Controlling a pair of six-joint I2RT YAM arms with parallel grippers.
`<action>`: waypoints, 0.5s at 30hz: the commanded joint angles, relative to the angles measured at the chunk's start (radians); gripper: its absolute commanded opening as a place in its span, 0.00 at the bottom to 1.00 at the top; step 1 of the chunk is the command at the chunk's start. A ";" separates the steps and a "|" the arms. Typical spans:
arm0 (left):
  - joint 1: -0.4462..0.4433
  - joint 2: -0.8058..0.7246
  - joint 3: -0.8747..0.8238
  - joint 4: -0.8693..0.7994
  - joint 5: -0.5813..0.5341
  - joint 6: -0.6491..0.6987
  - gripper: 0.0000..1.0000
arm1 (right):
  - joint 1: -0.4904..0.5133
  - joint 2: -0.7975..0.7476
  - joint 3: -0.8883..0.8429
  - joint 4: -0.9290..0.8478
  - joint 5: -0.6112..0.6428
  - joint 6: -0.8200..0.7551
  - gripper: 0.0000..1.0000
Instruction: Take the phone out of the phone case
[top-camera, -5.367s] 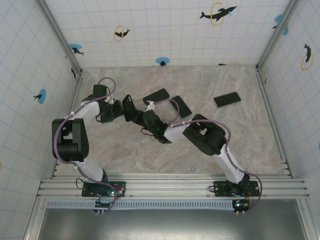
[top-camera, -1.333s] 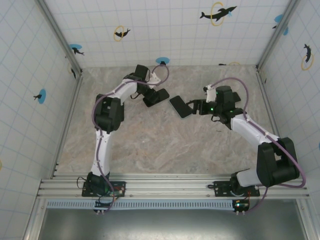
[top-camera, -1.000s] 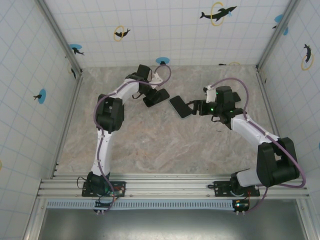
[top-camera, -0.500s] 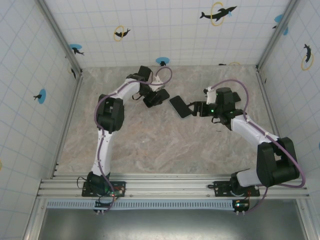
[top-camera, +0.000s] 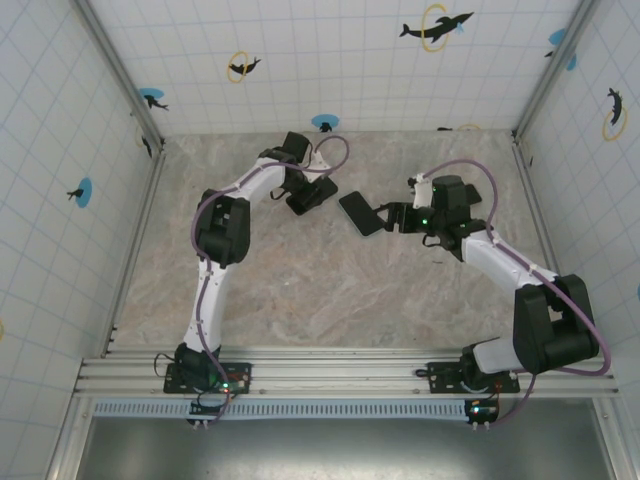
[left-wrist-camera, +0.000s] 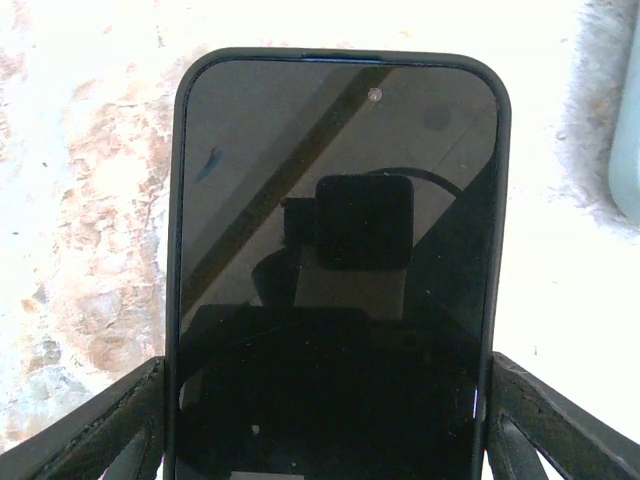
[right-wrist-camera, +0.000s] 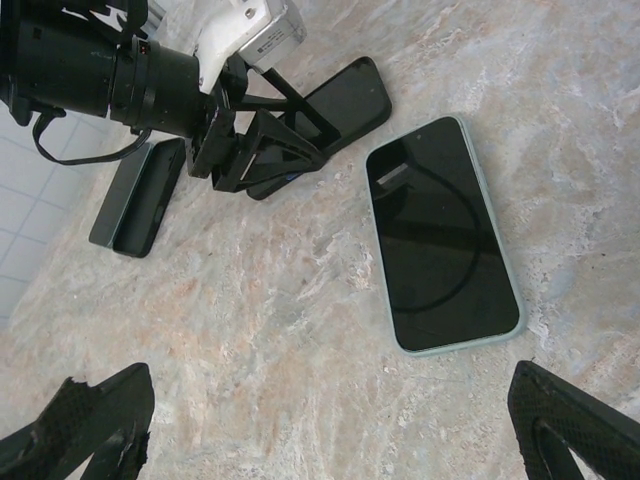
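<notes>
While looking down from the left wrist, see the left claw straddling a phone in a black case, screen up, flat on the table. Have one finger at each long edge of the case, near end of the phone between them, far end sticking out ahead of the claw. Reads as jaws fairly wide and right up against the case sides; can't tell whether touching or squeezing. Shows phone seated in the case, black rim along the top and both sides of the glass.

From above, find that claw reaching over the far part of the table, phone sticking out on the side nearer the right claw. See the right claw spread wide, gripping nothing, bare table between its fingers. Just ahead of that claw, clear of the fingertips, spot a second phone in a pale green case, screen up, lying flat. Farther ahead and left of it, catch the left claw with the black-cased phone poking out. Beyond the left claw, note a dark flat slab on the table; can't tell phone or empty case.
</notes>
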 joint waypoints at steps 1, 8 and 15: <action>0.000 -0.042 -0.002 0.031 -0.025 -0.132 0.63 | -0.006 -0.024 -0.039 0.094 -0.028 0.074 0.93; -0.010 -0.218 -0.053 0.157 0.002 -0.469 0.60 | 0.031 -0.017 -0.136 0.323 -0.055 0.267 0.91; -0.066 -0.392 -0.213 0.289 0.042 -0.728 0.59 | 0.110 0.039 -0.129 0.451 -0.032 0.356 0.89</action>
